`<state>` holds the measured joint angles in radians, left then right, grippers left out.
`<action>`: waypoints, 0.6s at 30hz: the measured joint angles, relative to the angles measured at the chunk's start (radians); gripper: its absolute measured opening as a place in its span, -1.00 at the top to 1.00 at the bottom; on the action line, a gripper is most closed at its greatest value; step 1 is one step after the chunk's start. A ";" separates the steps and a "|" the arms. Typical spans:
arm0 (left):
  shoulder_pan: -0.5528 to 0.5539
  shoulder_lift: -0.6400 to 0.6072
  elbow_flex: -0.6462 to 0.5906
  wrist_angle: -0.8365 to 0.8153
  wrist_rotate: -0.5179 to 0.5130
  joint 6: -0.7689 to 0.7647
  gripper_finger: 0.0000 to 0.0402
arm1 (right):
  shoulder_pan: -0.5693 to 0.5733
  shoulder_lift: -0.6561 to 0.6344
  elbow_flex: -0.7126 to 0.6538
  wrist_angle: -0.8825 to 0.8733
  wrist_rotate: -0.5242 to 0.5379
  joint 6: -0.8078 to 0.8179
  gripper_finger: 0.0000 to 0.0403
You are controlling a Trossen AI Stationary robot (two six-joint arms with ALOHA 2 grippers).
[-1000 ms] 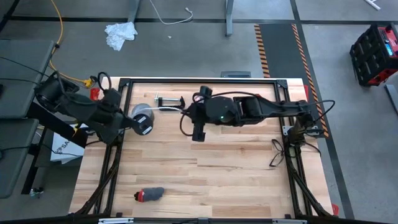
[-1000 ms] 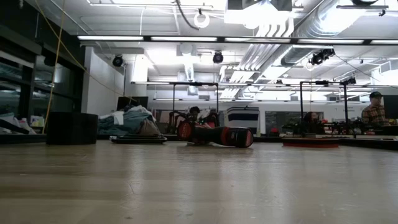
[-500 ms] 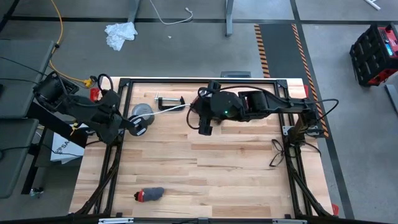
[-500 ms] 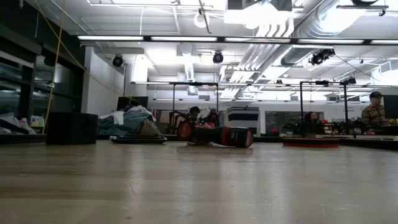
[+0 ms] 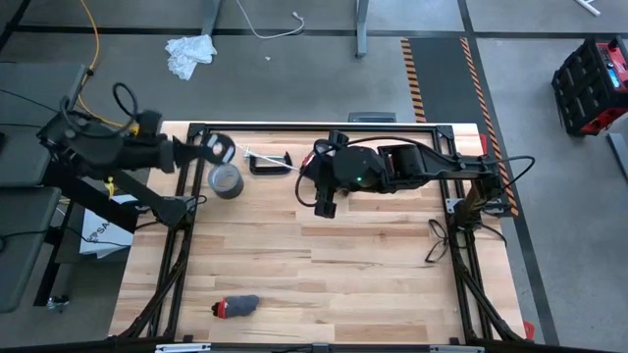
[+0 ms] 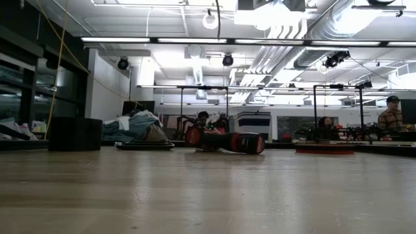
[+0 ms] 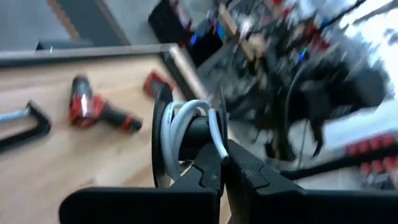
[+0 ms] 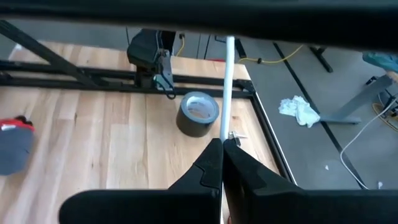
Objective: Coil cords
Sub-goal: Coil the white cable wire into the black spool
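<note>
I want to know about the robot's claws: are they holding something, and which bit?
Both hold the white cable: the left gripper grips its black disc end, the right gripper pinches the cable's straight stretch.

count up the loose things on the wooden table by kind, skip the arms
tape roll: 1
black clamp: 1
white cable with disc, held between the two grippers: 1
red and grey drill: 1
red and grey bottle-like thing: 1
small red thing: 1
total: 6
</note>
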<state>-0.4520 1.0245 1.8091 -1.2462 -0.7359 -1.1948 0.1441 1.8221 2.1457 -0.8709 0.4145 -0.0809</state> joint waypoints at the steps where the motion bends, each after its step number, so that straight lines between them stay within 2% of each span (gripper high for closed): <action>1: 0.008 -0.002 0.000 0.033 -0.023 0.014 1.00 | 0.002 0.000 0.000 0.011 0.000 0.003 1.00; 6: 0.063 0.007 0.000 0.179 -0.081 0.111 1.00 | 0.020 0.005 0.000 0.109 -0.006 0.011 1.00; 11: 0.143 0.033 0.000 0.245 -0.073 0.150 1.00 | 0.035 0.029 0.000 0.260 -0.062 0.012 1.00; 15: 0.217 0.063 0.000 0.319 -0.028 0.161 1.00 | 0.049 0.069 0.000 0.404 -0.124 0.003 1.00; 18: 0.275 0.091 0.000 0.410 0.043 0.209 1.00 | 0.058 0.105 0.000 0.486 -0.155 0.002 1.00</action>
<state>-0.1769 1.1158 1.8091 -0.8359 -0.6929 -0.9857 0.2020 1.9269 2.1456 -0.3853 0.2596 -0.0788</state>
